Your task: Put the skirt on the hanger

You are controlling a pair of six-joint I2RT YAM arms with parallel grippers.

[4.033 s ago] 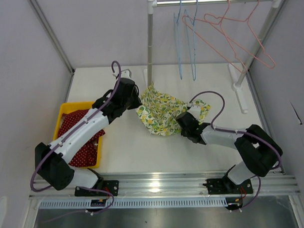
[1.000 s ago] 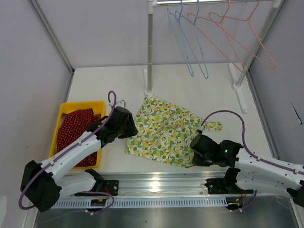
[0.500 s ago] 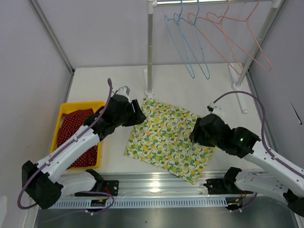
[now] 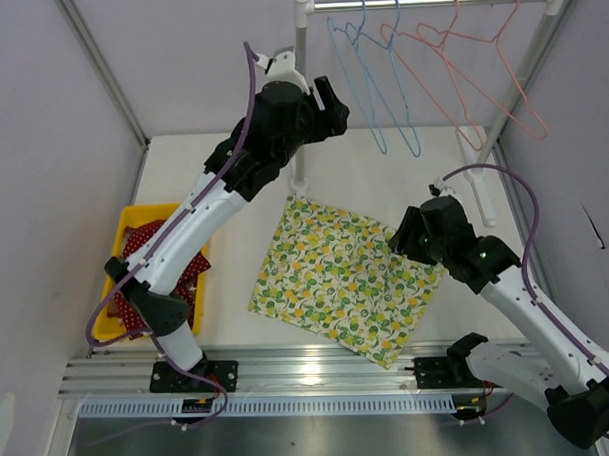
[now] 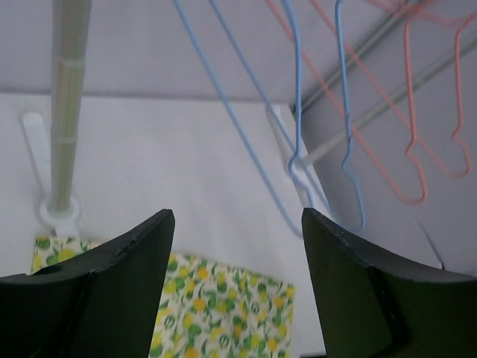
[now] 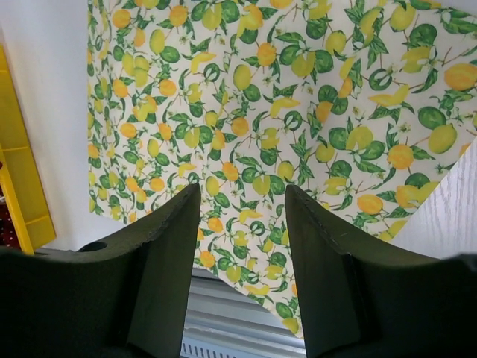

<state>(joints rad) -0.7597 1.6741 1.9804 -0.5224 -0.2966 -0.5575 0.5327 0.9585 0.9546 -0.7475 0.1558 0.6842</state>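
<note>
This is a robotics lab test cell, not a home — the white table (image 4: 383,175) is boxed in by plain pale wall panels (image 4: 42,147) held in bare metal struts (image 4: 102,70). Along the table's near edge runs an aluminium rail (image 4: 319,368) with two cabled robot arms (image 4: 517,299) bolted to it. At the table's far edge stands a small clothes rack (image 4: 422,1) with wire hangers (image 5: 298,104); at its left is a yellow plastic bin (image 4: 149,209).
</note>
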